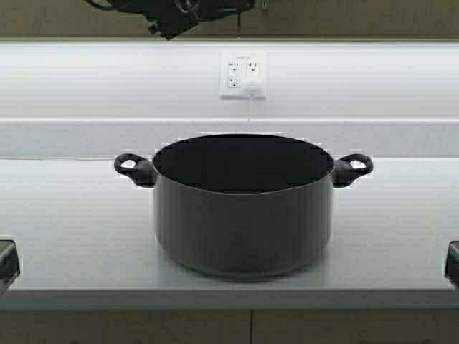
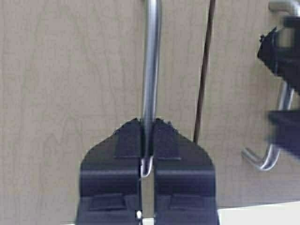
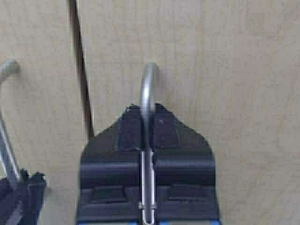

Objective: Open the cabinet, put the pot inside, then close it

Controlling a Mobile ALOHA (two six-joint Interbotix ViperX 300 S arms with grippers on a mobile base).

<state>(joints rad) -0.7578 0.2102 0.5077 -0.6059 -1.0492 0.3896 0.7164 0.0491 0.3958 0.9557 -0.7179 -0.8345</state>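
The dark grey pot with two black loop handles stands on the white counter, centred before me. Both arms are raised to the cabinet above; only dark parts show at the top of the high view. In the left wrist view my left gripper is shut on the left door's silver handle. In the right wrist view my right gripper is shut on the right door's silver handle. Both tan doors lie flush, with a thin dark seam between them. The right gripper also shows at the left wrist view's edge.
A white wall outlet with a plugged-in cord sits on the backsplash behind the pot. Base cabinet fronts run under the counter's front edge. Dark objects sit at the far left and far right counter edges.
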